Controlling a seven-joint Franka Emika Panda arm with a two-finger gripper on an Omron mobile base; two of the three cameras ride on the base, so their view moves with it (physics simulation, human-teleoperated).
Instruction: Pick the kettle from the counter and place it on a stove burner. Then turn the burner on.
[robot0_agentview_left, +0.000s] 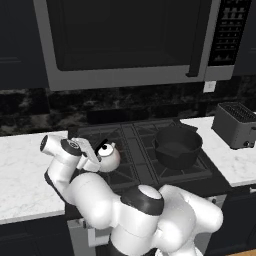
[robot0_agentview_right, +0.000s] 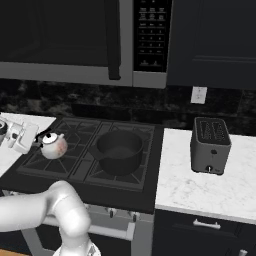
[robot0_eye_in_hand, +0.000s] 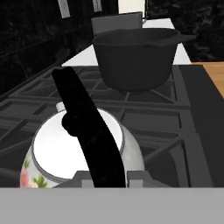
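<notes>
The small pale kettle (robot0_agentview_left: 109, 157) (robot0_agentview_right: 53, 145) with a flower print hangs by its black arched handle (robot0_eye_in_hand: 88, 135). My gripper (robot0_agentview_left: 96, 154) (robot0_agentview_right: 36, 142) (robot0_eye_in_hand: 107, 178) is shut on that handle and comes in from the left. The kettle (robot0_eye_in_hand: 61, 155) is low over the front left stove burner (robot0_agentview_left: 126, 174) (robot0_agentview_right: 46, 163), tilted a little. I cannot tell whether it touches the grate (robot0_eye_in_hand: 162, 144). The white marble counter (robot0_agentview_left: 24, 172) (robot0_agentview_right: 200, 186) lies on both sides of the cooktop.
A wide black pot (robot0_agentview_left: 177, 148) (robot0_agentview_right: 119, 150) (robot0_eye_in_hand: 134, 57) stands on the right burners, close to the kettle. A grey toaster (robot0_agentview_left: 236, 125) (robot0_agentview_right: 210, 145) sits on the right counter. A microwave (robot0_agentview_left: 125, 40) hangs overhead. Stove knobs (robot0_agentview_right: 111, 213) line the front.
</notes>
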